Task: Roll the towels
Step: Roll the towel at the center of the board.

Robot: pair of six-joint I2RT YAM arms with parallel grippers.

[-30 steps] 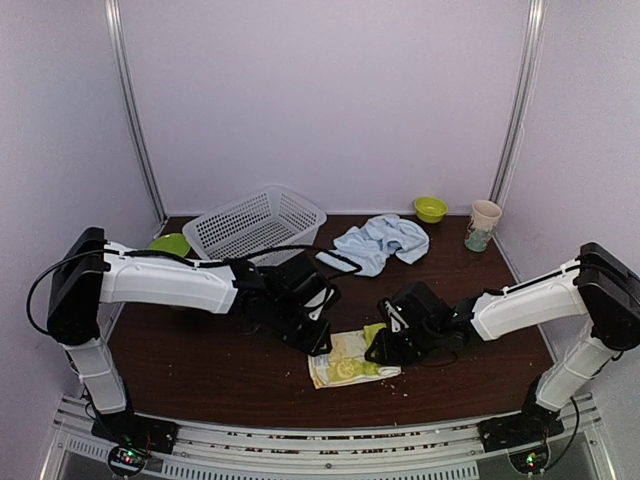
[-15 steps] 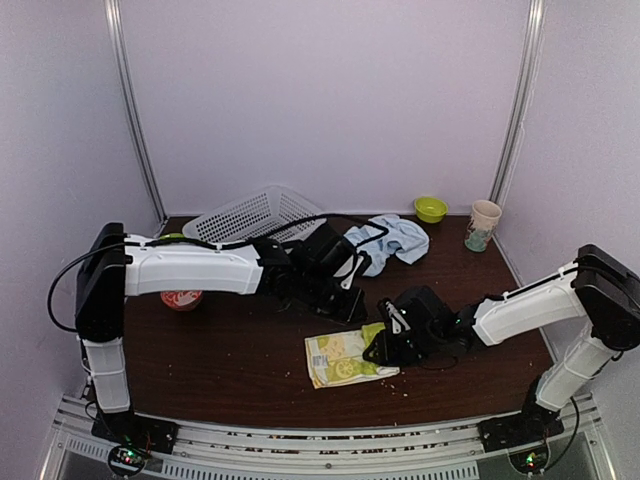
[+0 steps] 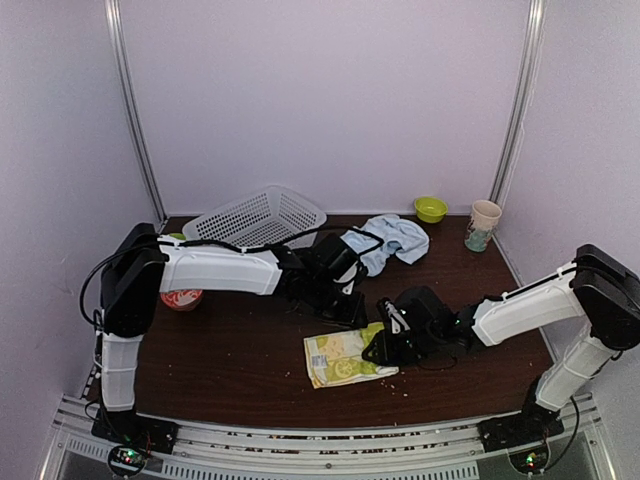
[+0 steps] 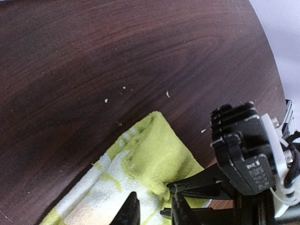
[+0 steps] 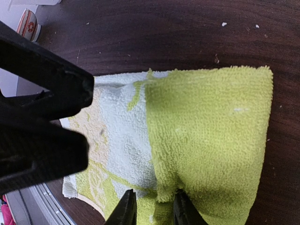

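Note:
The lime-green lemon-print towel (image 3: 340,360) lies flat on the table's near middle, its right end folded over to show plain green. It also shows in the left wrist view (image 4: 150,154) and the right wrist view (image 5: 211,126). My right gripper (image 3: 381,349) (image 5: 153,206) is part open at the folded green edge, low on the table; it also shows in the left wrist view (image 4: 171,188). My left gripper (image 3: 340,296) (image 4: 154,208) hovers just behind the towel, jaws apart and empty. The pale blue towel (image 3: 385,240) lies crumpled at the back.
A white mesh basket (image 3: 255,215) leans at the back left. A green bowl (image 3: 430,208) and a paper cup (image 3: 483,225) stand at the back right. A red-and-white bowl (image 3: 180,298) sits by the left arm. Crumbs dot the dark wood table (image 3: 240,350).
My left gripper has moved from the towel's left edge back and to the right, ending behind the towel. Its arm swung inward, uncovering the red-and-white bowl. The right gripper stayed on the towel.

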